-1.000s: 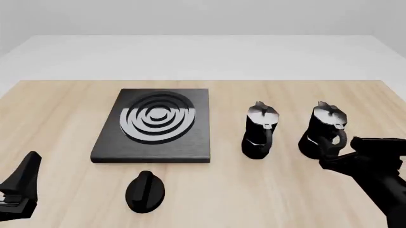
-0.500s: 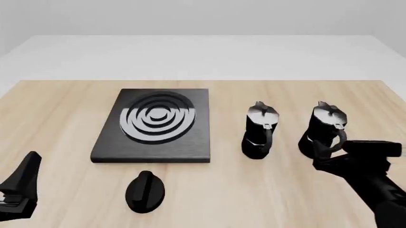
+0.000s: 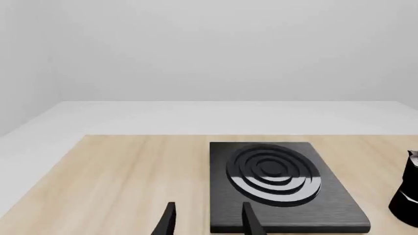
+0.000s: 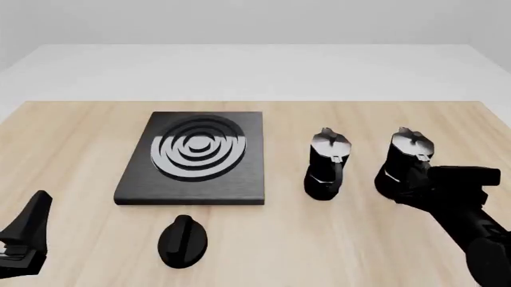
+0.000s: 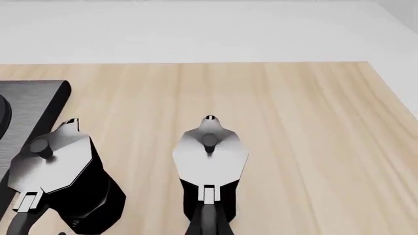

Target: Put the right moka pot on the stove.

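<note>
We cannot make out the fingertips of the right gripper [image 4: 408, 182] in the front view: they merge with the dark base and handle of the right moka pot [image 4: 408, 161], so we cannot tell whether the jaws are apart or clamped on the handle. In the right wrist view no fingers show at all; we see the pot's silvery lid [image 5: 210, 149] and its handle, cut off by the picture's edge, and to the left part of the twin pot and the stove's edge. The left gripper [image 3: 207, 220] appears in its wrist view as two dark fingers [image 3: 168, 221] standing apart with nothing between them; in the front view it is partly cut off at the near left corner.

We count two moka pots, one stove and one knob. The right moka pot stands upright on the table [image 4: 72, 149], well to the right of the stove [image 4: 195, 158] and not on it. The twin pot [image 4: 326, 164] stands upright between the two, apart from both. The stove is a flat black slab with concentric silvery rings. The round black knob [image 4: 182, 240] lies just in front of the stove's near edge.

The table has a pale wood-grain surface. Beyond its far edge we see a plain white floor and a light grey wall.
</note>
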`<state>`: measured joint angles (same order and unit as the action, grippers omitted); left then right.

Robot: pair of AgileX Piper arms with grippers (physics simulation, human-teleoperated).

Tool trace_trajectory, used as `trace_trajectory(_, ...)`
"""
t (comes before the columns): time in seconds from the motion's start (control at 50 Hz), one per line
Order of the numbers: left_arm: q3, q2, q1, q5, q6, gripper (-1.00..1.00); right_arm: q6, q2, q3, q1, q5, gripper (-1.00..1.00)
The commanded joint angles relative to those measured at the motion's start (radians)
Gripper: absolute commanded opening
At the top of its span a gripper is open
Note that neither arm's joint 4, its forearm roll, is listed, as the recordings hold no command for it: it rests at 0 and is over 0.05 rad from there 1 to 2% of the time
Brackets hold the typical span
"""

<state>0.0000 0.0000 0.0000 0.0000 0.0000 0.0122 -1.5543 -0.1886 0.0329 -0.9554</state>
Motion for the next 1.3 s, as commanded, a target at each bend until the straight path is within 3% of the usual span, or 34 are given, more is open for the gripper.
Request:
trace_trajectory(0.02,0.0,0.0,0.0,0.0,0.0,1.0,0.003,0.058,-0.021,0.023,0.043,-1.0)
trace_trajectory(0.04,0.0,0.0,0.0,0.0,0.0,1.0,-0.001,0.129,-0.011,0.018,0.071,-1.0)
trace_trajectory(0.22,0.0,0.0,0.0,0.0,0.0,1.0,0.056,0.309,-0.021,-0.019,0.211,-1.0)
trace_trajectory(0.34,0.0,0.0,0.0,0.0,0.0,1.0,0.055,0.479,-0.062,-0.046,0.369,-1.0)
trace_trajectory(0.5,0.0,0.0,0.0,0.0,0.0,1.0,0.06,0.595,-0.099,-0.063,0.485,-1.0)
trace_trajectory(1.0,0.0,0.0,0.0,0.0,0.0,1.0,0.091,0.787,-0.289,-0.125,0.77,-1.0)
trace_trajectory(1.3,0.0,0.0,0.0,0.0,0.0,1.0,0.111,0.794,-0.388,-0.183,0.858,-1.0)
